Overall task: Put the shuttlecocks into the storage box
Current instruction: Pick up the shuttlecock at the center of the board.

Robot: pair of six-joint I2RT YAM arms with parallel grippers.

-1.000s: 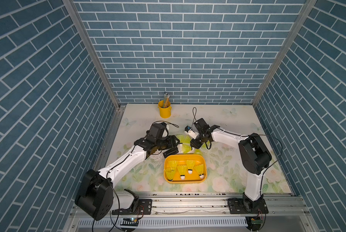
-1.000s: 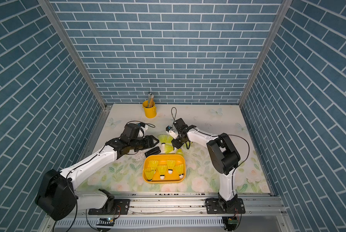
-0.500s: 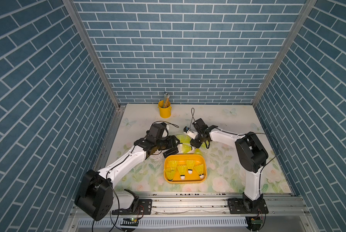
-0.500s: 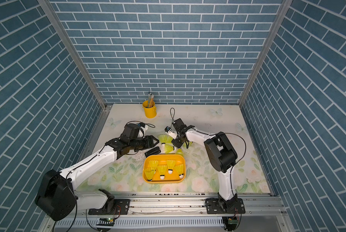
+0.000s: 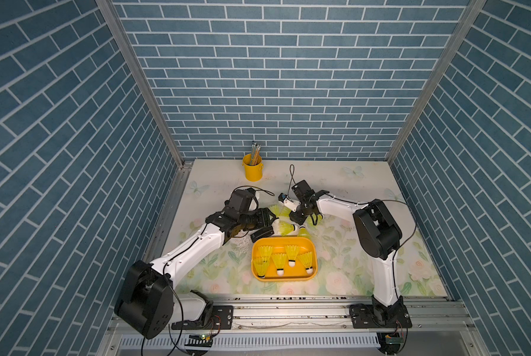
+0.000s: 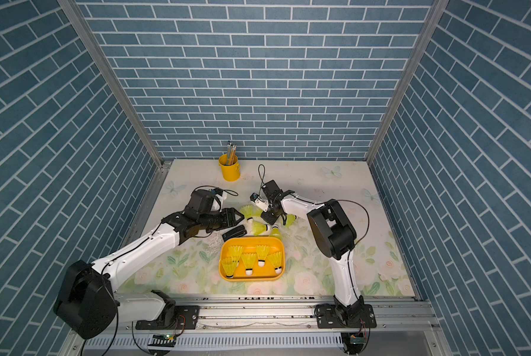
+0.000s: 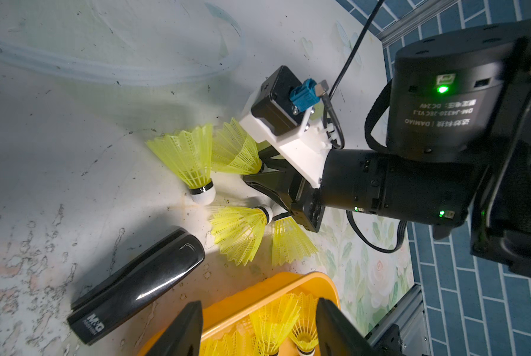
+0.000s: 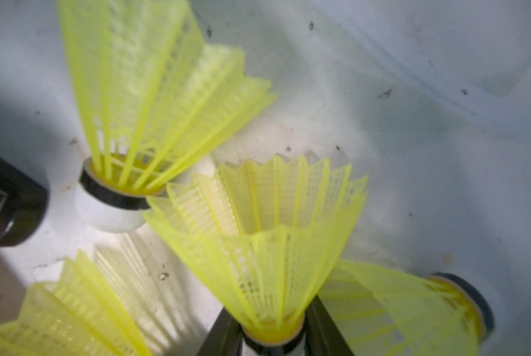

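Blue brick-patterned walls [image 5: 288, 77] enclose a pale table [image 5: 350, 185] printed with flowers and butterflies. At centre, toward the lower edge in both top views, sits the orange-yellow storage box [image 5: 283, 279]. It is a shallow tray holding five neon yellow shuttlecocks [image 5: 279, 261]. They lie side by side with their long axes running front to back, white tips toward the lower edge of the frame and skirts toward the back wall. The two at the left overlap.

Just above the tray, at mid-frame, more shuttlecocks [image 6: 259, 228] lie loose in a tight cluster. One lies on its side near the tray's far rim, its axis across the frame and its tip to the right.

The right gripper [image 8: 271, 336] reaches down into this cluster. It is clenched on one shuttlecock [image 8: 258, 246] at its base, by the black band. The skirt flares straight away from the fingers, in line with the gripper. Neighbours crowd it; in the right wrist view its skirt overlaps two of them.

A black stapler [image 7: 137, 283] lies flat just off the tray's upper-left corner, between the tray and the left arm. The left gripper [image 7: 258, 303] hangs near the stapler, fingers spread apart with nothing between them.

A round yellow bucket [image 5: 252, 172] of pencils [image 5: 255, 151] stands well apart, upper centre, by the back wall.
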